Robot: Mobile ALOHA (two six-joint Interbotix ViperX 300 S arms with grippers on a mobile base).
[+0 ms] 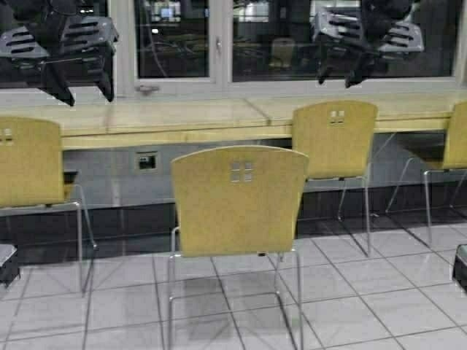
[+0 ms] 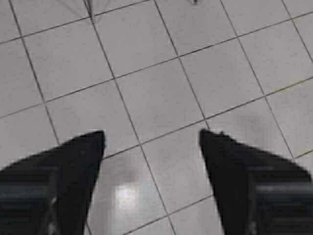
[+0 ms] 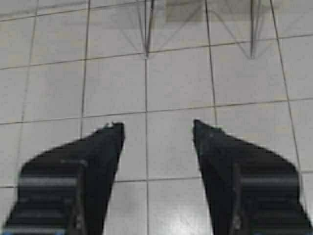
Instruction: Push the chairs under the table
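Several tan plywood chairs face the long pale-wood table [image 1: 182, 117]. The nearest chair [image 1: 239, 200] stands in the middle, pulled out onto the tiles with its backrest towards me. Another chair [image 1: 334, 138] sits closer to the table on the right, one [image 1: 29, 160] is at the left edge and one [image 1: 458, 135] at the right edge. My left gripper [image 1: 87, 95] [image 2: 151, 137] hangs high at the upper left, open, over bare floor. My right gripper [image 1: 337, 79] [image 3: 156, 128] hangs high at the upper right, open and holding nothing. Chrome chair legs [image 3: 146, 29] show beyond it.
Dark windows [image 1: 175, 36] run behind the table. A wall socket [image 1: 147, 161] sits under the tabletop. The floor is pale grey tile [image 1: 379, 292]. Dark objects poke in at the left edge [image 1: 6, 264] and the right edge [image 1: 460, 266] of the floor.
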